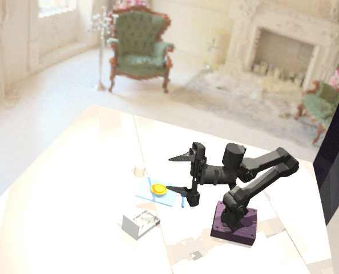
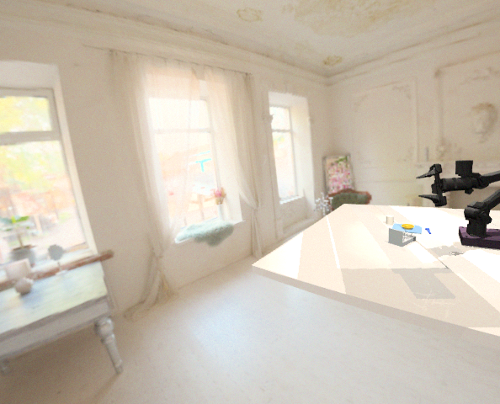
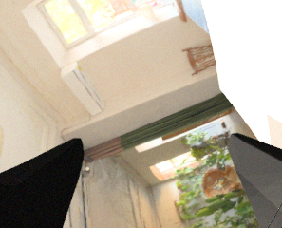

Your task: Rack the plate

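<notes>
A yellow plate (image 1: 158,189) (image 2: 407,226) lies flat on a light blue mat (image 1: 142,193) (image 2: 416,231). The grey dish rack (image 1: 130,226) (image 2: 396,236) stands on the table in front of the mat in the top view, with a tall solid panel at its left end and small pegs inside. My gripper (image 1: 167,173) (image 2: 417,186) (image 3: 159,144) is open and empty. It is held level, high above the table. In the top view its lower finger overlaps the edge of the mat. The wrist view shows neither plate nor rack.
A cream cup (image 1: 139,170) (image 2: 389,220) stands behind the mat's left corner. A small blue utensil (image 1: 182,201) (image 2: 428,231) lies just right of the mat. The arm's purple base (image 1: 234,233) (image 2: 484,240) is farther right on the table.
</notes>
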`<state>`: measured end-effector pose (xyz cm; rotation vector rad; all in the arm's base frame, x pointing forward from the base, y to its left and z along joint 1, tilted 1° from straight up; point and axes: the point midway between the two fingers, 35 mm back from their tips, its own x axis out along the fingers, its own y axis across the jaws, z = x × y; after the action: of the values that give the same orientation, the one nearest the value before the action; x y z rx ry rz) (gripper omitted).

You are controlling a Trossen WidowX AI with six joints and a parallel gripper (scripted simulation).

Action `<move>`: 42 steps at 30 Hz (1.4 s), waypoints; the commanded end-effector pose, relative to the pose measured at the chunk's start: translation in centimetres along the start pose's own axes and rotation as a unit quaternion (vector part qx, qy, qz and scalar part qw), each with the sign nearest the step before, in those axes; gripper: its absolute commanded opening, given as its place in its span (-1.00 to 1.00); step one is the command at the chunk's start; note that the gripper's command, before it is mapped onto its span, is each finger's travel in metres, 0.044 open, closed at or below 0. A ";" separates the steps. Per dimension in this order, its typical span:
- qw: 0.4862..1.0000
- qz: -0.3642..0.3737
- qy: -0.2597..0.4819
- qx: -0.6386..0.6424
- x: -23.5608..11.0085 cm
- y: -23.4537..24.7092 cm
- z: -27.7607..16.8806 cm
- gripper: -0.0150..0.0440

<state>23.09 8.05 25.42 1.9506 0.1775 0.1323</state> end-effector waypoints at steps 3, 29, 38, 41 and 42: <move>0.994 -0.041 -0.033 -0.092 1.2 0.2 0.9 0.86; 0.859 -0.281 -0.106 -0.415 4.3 0.7 7.7 0.86; 0.781 -0.377 -0.088 -0.490 4.6 0.8 10.8 0.86; 0.753 -0.410 -0.075 -0.510 4.5 0.8 11.9 0.86; 0.743 -0.421 -0.070 -0.516 4.5 0.8 12.2 0.86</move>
<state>29.47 -1.45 21.89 0.7165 0.6264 -0.4314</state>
